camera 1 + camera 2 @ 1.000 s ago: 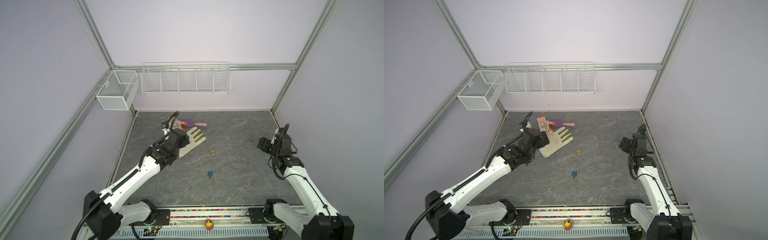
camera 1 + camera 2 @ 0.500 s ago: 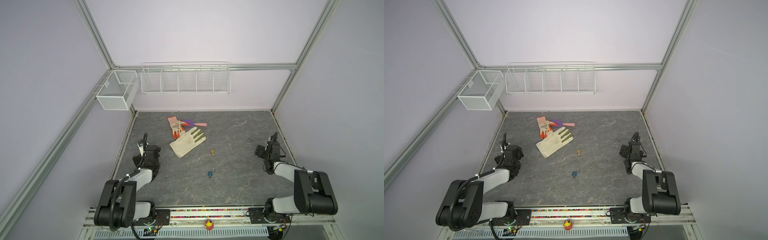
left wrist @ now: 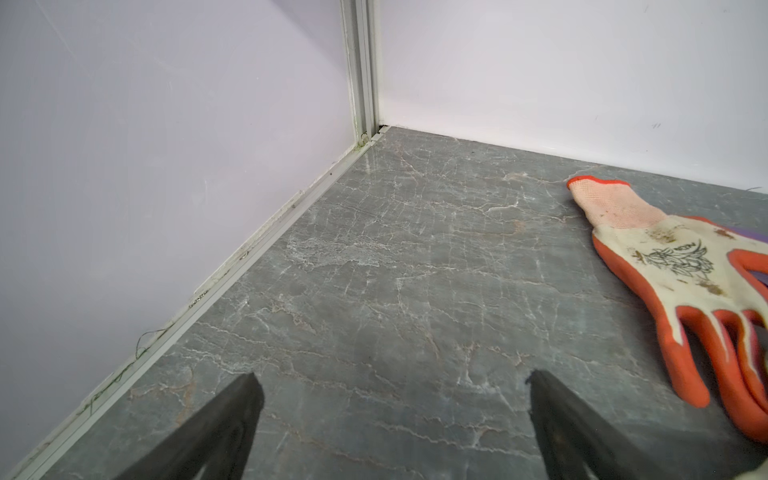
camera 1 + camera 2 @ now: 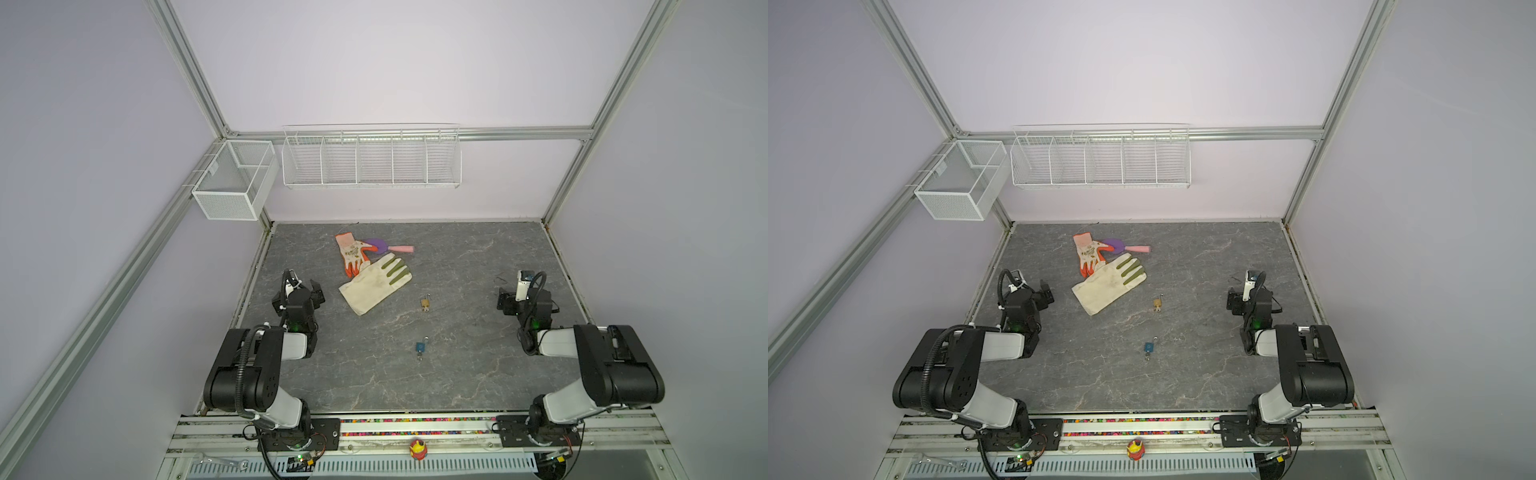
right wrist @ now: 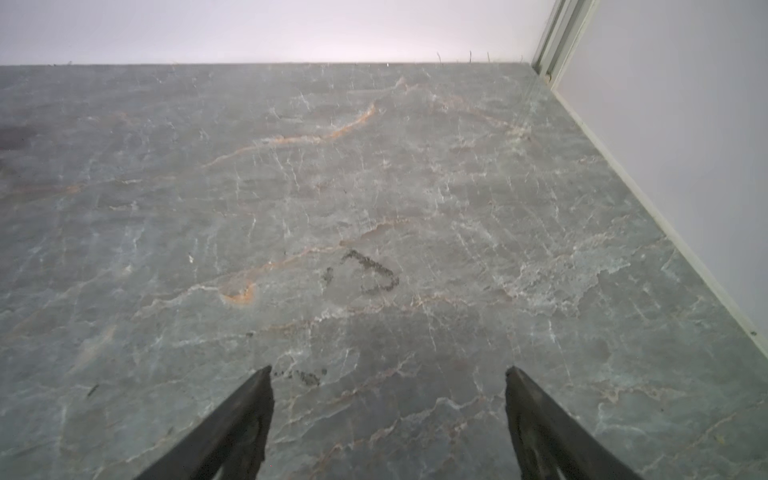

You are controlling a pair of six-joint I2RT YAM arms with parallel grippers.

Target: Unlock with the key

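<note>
blue padlock lies low at centre in both top views, what looks like its key at the lower end and the shackle seemingly sprung. since a second ago both arms have folded back to the sides. left gripper and right gripper gape empty over bare worktop. a brass padlock and gloves lie farther up. unlocking looks finished.

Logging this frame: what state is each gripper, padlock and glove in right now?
left gripper: open, empty.
right gripper: open, empty.
brass padlock: lying flat, shackle looks sprung open.
blue padlock: lying flat, key seemingly in its base, shackle looks open; too small to be sure.
white glove: lying flat.
orange glove: lying flat, partly over a purple scoop.
</note>
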